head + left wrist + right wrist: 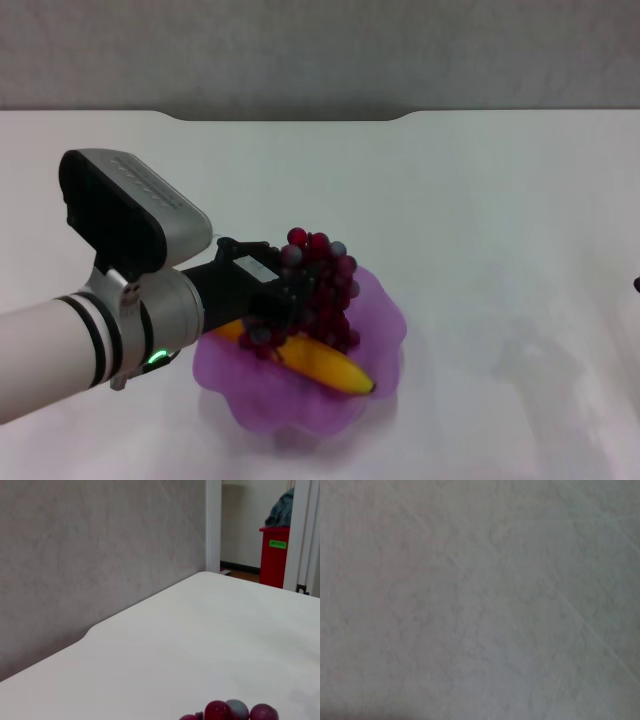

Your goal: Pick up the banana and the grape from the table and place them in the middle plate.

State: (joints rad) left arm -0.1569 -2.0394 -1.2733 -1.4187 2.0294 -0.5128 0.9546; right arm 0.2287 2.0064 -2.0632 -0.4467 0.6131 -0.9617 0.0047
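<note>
1. We see the white desk (pixel 480 200) spread under everything, its far edge notched where it meets the grey wall (pixel 320 50).
2. Our left arm (pixel 60 340) reaches in from the near left of the plate, its black camera housing above the wrist.
3. The plate (pixel 385 330), translucent purple with a wavy rim, sits on the desk at the near centre; it is our landmark for the rest.
4. The banana (pixel 325 365) lies inside the plate, toward its near side, one end pointing to the plate's near right rim and the other hidden under the gripper and the grapes.
5. The grapes (pixel 320 275) hang as a dark red bunch over the plate's far middle part, above the banana; we cannot tell whether the lowest grapes touch the banana or the plate. In the left wrist view a few grapes (pixel 235 711) show at the frame's edge against the desk.
6. The left gripper (pixel 285 295) is over the plate's left side, closed on the grapes, its black fingers partly buried in the bunch.
7. The right gripper does not show in any view; only a dark sliver sits at the desk's right edge, far from the plate.
</note>
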